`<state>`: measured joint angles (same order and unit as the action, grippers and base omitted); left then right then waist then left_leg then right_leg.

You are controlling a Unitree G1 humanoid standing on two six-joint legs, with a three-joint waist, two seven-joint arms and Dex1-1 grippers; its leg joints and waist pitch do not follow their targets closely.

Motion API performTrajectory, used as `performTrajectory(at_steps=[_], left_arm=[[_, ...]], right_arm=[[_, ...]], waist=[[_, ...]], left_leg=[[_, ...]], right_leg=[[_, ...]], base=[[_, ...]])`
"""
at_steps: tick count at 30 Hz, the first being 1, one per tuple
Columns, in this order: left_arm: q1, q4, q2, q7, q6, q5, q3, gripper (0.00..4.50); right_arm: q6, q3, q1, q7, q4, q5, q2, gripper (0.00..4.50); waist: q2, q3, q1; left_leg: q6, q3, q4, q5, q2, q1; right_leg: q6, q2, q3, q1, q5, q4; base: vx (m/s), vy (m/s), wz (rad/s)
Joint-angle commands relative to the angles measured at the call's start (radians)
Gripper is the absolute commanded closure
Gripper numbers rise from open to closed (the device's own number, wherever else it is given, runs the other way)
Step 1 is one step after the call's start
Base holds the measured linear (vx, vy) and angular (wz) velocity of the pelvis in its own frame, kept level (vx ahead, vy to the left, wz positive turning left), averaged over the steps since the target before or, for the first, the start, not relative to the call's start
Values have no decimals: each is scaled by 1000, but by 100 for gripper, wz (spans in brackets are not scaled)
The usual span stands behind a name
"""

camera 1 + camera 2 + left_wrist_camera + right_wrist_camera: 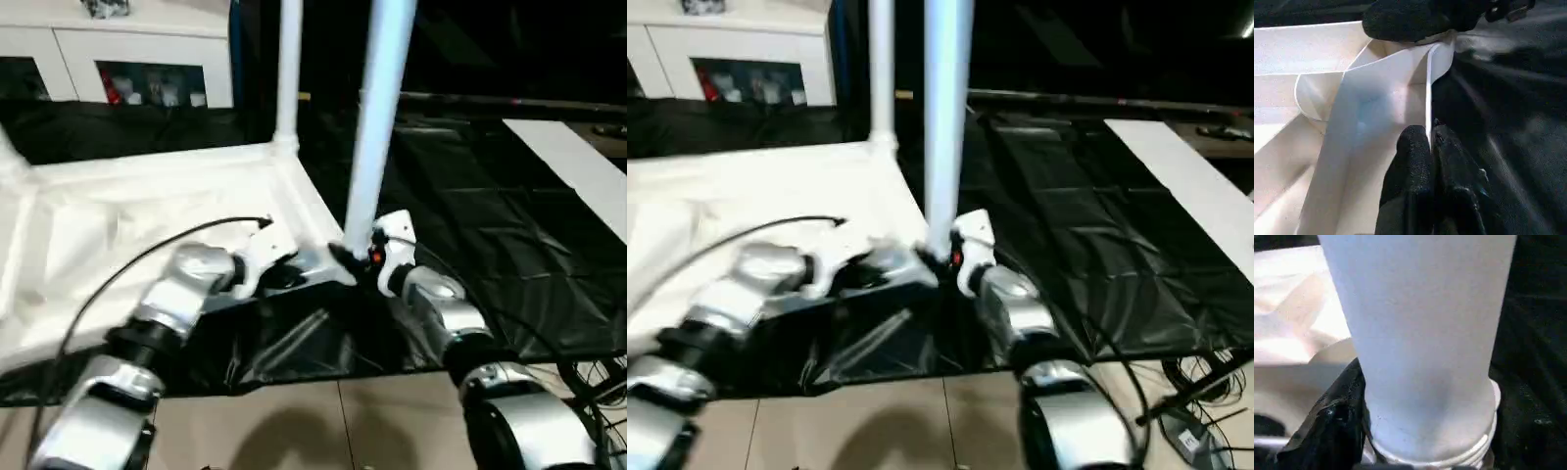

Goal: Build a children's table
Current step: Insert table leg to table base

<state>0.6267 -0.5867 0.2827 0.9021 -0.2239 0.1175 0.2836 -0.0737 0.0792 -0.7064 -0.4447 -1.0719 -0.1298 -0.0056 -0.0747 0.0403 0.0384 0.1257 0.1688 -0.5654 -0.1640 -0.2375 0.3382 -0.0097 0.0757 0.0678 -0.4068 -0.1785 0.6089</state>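
The white table top (pixel 147 215) lies underside up on the black-covered work table (pixel 490 245). One white leg (pixel 289 69) stands upright in its far right corner socket. A second leg (pixel 377 117) stands upright at the near right corner, and my right gripper (pixel 355 259) is shut around its lower end. The right wrist view shows that leg (pixel 1420 333) close up, its ringed end (pixel 1459 455) at the socket and a black finger (pixel 1337 421) against it. My left gripper (pixel 1430 147) is shut on the top's thin side rim (pixel 1427 88) just beside that corner.
A white cabinet (pixel 127 59) stands behind the work table at the back left. A white board (pixel 578 166) lies at the far right. Cables (pixel 1195 392) trail on the tiled floor at the right, below the table's front edge.
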Motion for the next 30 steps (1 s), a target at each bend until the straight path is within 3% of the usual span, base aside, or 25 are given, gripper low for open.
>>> performTrajectory(at_steps=[1,2,13,16,21,22,30], left_arm=[[9,13,-56,-47,-5,19,49,450],[6,15,-54,-39,-1,25,59,450],[-7,34,-31,-39,0,54,68,450],[-11,40,-29,-34,2,59,67,450],[-16,49,-27,-26,3,57,63,450],[-17,52,-26,-25,2,56,61,450],[-29,67,-4,13,10,45,57,450]], right_arm=[[36,-42,1,-28,-46,5,86,169],[35,-42,-2,-27,-47,8,91,169],[4,-46,-31,8,-85,42,101,169],[-13,-59,-30,7,-84,54,102,169],[-42,-81,-28,-16,-86,77,96,169],[-49,-79,-28,-30,-88,76,94,113],[-95,-59,-36,-86,-82,71,72,61]], waist=[[11,-42,-2],[5,-42,-3],[9,-41,-8],[8,-44,-7],[6,-42,-7],[5,-42,-8],[7,-42,-8]], left_leg=[[-4,2,66,-437,13,-3],[-7,2,67,-433,12,0],[-1,1,67,-459,14,0],[-3,3,68,-432,11,7],[-3,4,69,-440,11,6],[-4,4,69,-443,11,6],[-8,4,70,-442,9,8]], right_leg=[[-79,48,-28,16,-568,-113],[-81,47,-28,17,-557,-112],[-67,49,-27,10,-594,-117],[-83,46,-30,12,-533,-109],[-89,48,-30,10,-537,-109],[-85,49,-31,10,-546,-110],[-92,49,-33,11,-531,-109]], base=[[0,0,0],[0,0,0],[0,0,0],[0,0,0],[0,0,0],[0,0,0],[0,0,0]])
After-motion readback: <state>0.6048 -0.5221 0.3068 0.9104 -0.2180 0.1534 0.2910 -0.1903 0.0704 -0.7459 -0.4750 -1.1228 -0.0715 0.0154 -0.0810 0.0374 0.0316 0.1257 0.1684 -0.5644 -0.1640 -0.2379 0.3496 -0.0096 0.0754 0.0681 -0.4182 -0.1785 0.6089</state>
